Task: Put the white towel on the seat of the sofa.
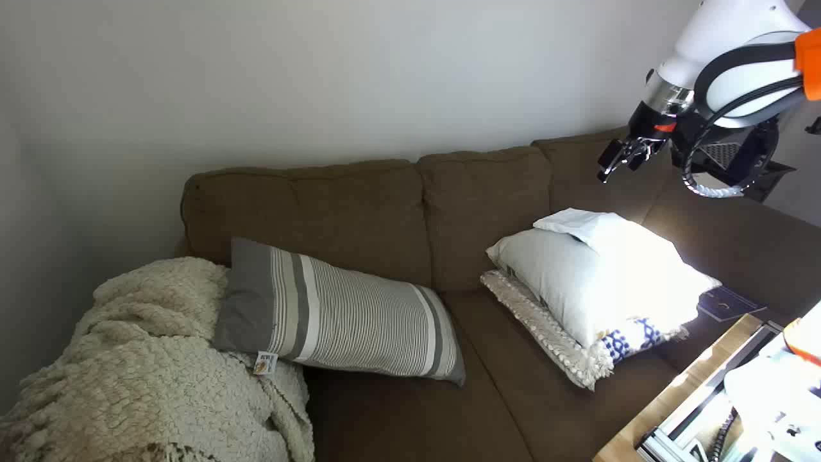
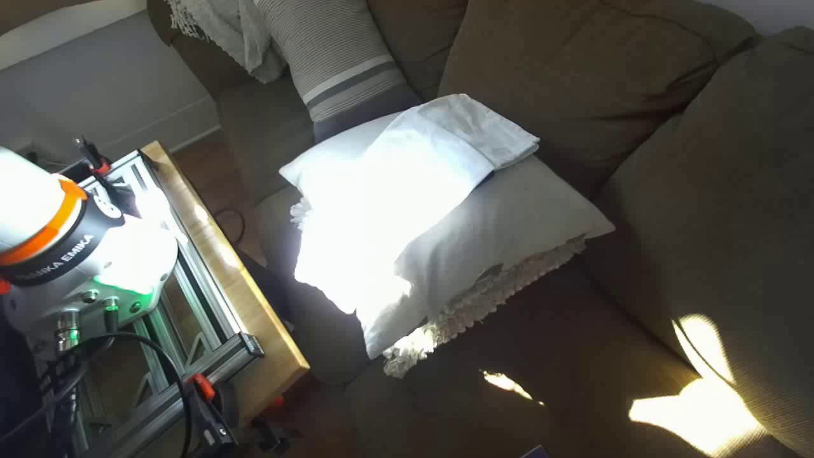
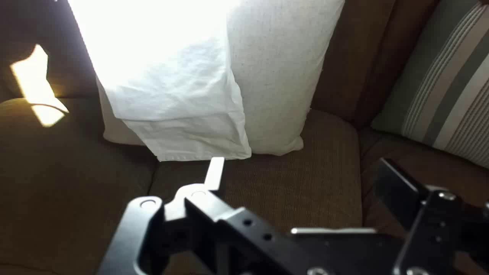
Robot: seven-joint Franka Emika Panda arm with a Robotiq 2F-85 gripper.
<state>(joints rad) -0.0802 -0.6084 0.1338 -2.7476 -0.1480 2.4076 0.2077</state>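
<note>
While a robot's gripper (image 3: 301,170) hangs above a brown sofa (image 1: 308,212), its jaws spread wide and holding nothing, the white towel (image 3: 172,88) lies folded across a pale pillow (image 3: 275,76), its nearest end poking just past the pillow's edge toward the backrest (image 1: 481,199). From where I stand, the step in hand looks to be the pickup. That projecting hem seems the surest purchase: one jaw beneath the cloth, one above, without nipping the pillow's cover. A slow squeeze and a straight lift should keep the pillow from riding along. Glare hides the towel's far edge in the wrist view, making the shaded end the safer guide. The stretch of seat (image 1: 410,417) beside the striped cushion (image 1: 359,321) looks a sound landing place, the cloth lowered gently rather than dropped from height.
</note>
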